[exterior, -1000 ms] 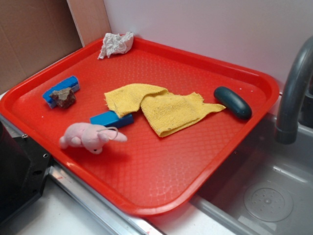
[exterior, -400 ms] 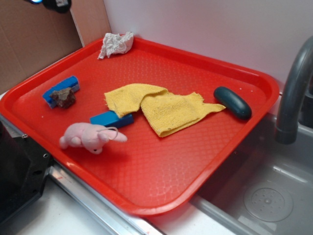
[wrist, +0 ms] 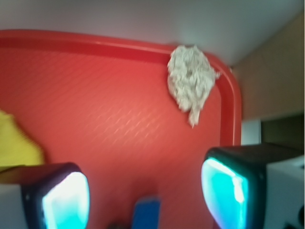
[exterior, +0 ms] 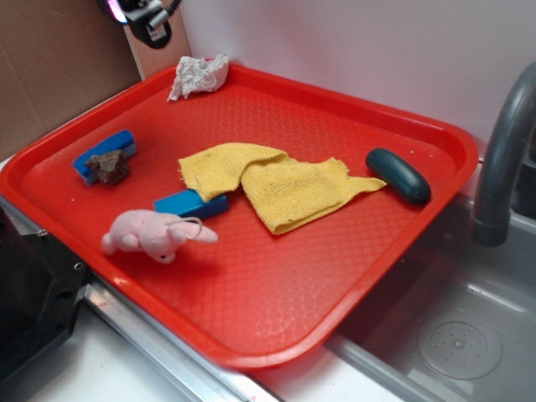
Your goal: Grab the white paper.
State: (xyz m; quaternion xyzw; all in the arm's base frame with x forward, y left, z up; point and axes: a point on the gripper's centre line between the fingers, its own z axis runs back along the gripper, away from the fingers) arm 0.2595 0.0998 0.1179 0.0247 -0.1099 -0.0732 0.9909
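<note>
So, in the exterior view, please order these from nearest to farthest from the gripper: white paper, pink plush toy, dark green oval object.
Gripper at top left.
1. White paper, tray's far corner.
2. Pink plush toy, tray's near left edge.
3. Dark green oval object, tray's right side.

Tray (exterior: pixel 276 310): saturated red, fine embossed diamond texture. White paper (exterior: pixel 199 75), upper left of the exterior frame: off-white with grey creases. Cloth (exterior: pixel 280 186), centre: mustard yellow, knitted ribbing. Plush toy (exterior: pixel 155 234), lower left: pale pink. Two blocks (exterior: pixel 191 203), (exterior: pixel 100 151): bright blue; a mottled brown lump (exterior: pixel 109 167) sits against the left one. Oval object (exterior: pixel 399 175), right: dark teal. Gripper (wrist: pixel 145 200), bottom of wrist frame: black housings, glowing cyan pads (wrist: pixel 224 193).
</note>
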